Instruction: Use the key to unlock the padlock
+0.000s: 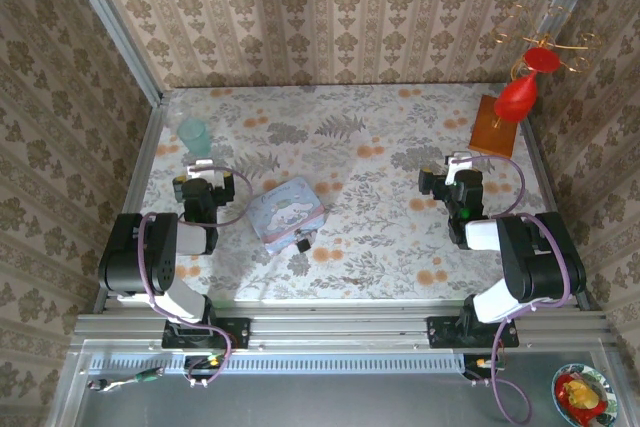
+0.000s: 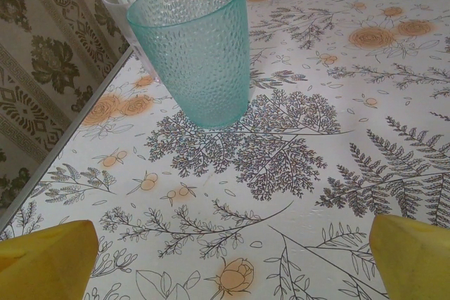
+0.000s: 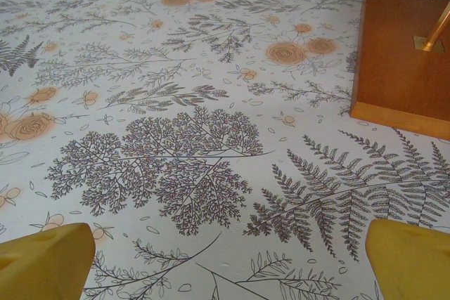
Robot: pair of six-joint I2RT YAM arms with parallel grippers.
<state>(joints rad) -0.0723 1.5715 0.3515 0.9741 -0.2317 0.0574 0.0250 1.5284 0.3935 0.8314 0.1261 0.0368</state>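
Observation:
A tiny dark padlock (image 1: pixel 301 242) sits at the near edge of the pale blue cartoon tin (image 1: pixel 286 211), in the middle of the table between the arms. The key is out of view. My left gripper (image 1: pixel 203 169) hovers left of the tin, open, its yellow fingertips (image 2: pixel 48 259) wide apart over bare tablecloth (image 2: pixel 232 247). My right gripper (image 1: pixel 456 171) is off to the right of the tin, also open, with nothing between its yellow fingertips (image 3: pixel 46 261) but the floral cloth (image 3: pixel 228 258).
A teal dimpled cup (image 2: pixel 193 43) (image 1: pixel 192 134) stands just ahead of the left gripper near the left table edge. A wooden base (image 3: pixel 404 64) carrying a red ornament (image 1: pixel 520 92) stands at the back right, ahead of the right gripper. Patterned walls enclose the table.

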